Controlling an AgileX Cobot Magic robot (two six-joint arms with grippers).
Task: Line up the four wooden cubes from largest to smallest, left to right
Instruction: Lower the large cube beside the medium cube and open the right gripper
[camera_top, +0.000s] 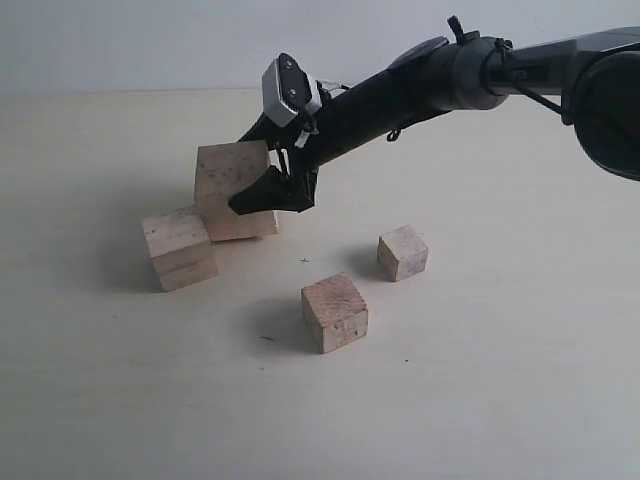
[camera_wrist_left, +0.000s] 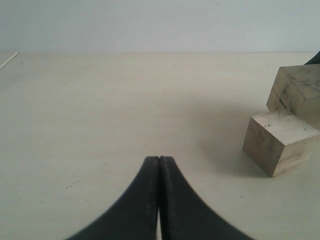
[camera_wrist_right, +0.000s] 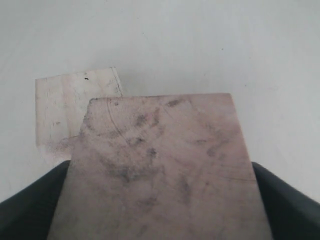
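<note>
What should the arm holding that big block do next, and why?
Probably lift the largest cube clear and carry it left, past the neighbouring cube. The right gripper grips it tilted, but it sits right of that smaller cube, and the largest belongs at the left end.

Pale wood, all four: largest cube (camera_top: 228, 185) tilted just beside second cube (camera_top: 178, 245), third cube (camera_top: 335, 312) and smallest cube (camera_top: 403, 252) lying apart.

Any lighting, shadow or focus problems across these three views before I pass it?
Exterior view: evenly lit and sharp, with a soft shadow left of the front cube. Left wrist view: the shut left end effector is slightly blurred close to the lens. Right wrist view: the largest cube fills the frame, dim and grey-purple, with the table washed out behind.
</note>
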